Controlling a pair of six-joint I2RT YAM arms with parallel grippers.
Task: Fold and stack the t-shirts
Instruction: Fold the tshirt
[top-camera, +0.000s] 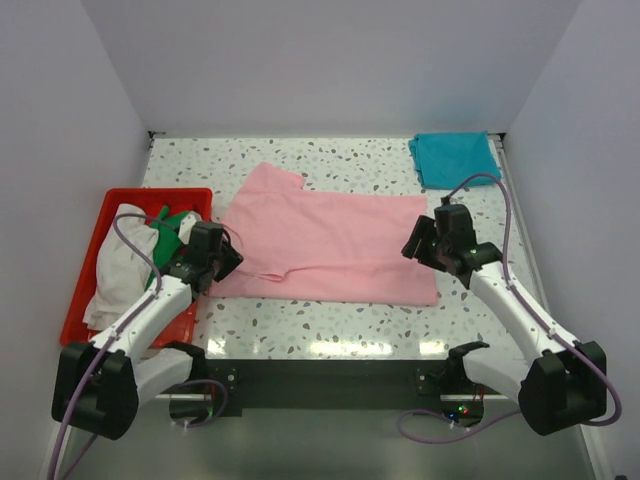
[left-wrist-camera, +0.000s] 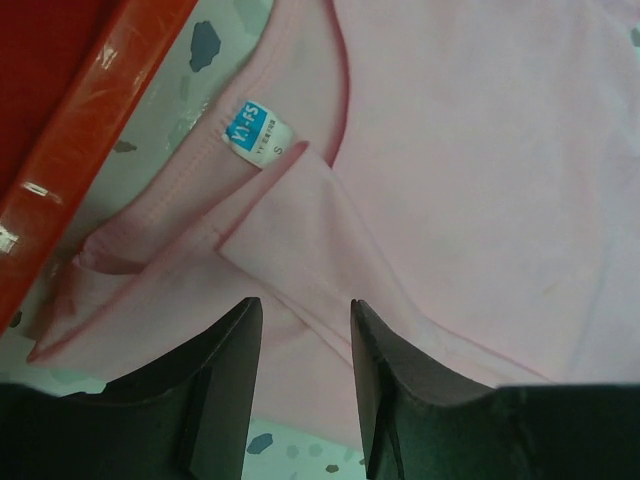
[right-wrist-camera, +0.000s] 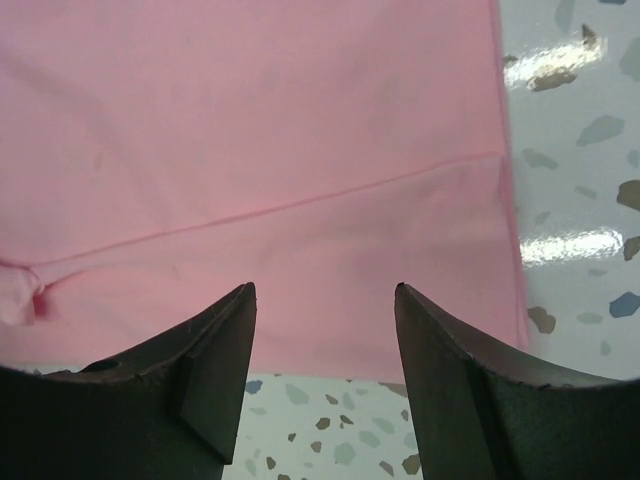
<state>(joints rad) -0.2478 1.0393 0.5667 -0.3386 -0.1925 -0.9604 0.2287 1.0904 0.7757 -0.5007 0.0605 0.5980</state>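
While desk (top-camera: 330, 325) carries pink t-shirt (top-camera: 330, 245) at centre with its near side apparently folded over, folding is judged mid-step.
Red tray (top-camera: 160, 193), left: white t-shirt (top-camera: 120, 265) and green t-shirt (top-camera: 168, 232), both heaped.
Teal t-shirt (top-camera: 455, 158): folded, far right corner.
Left end effector (left-wrist-camera: 305, 310) above collar, right end effector (right-wrist-camera: 325, 290) above hem: both part-open, empty.
Next: grip both ends and fold again.

The left arm (top-camera: 150, 312) hides part of the white t-shirt (top-camera: 118, 262) and green t-shirt (top-camera: 168, 233) in the red tray (top-camera: 150, 193).
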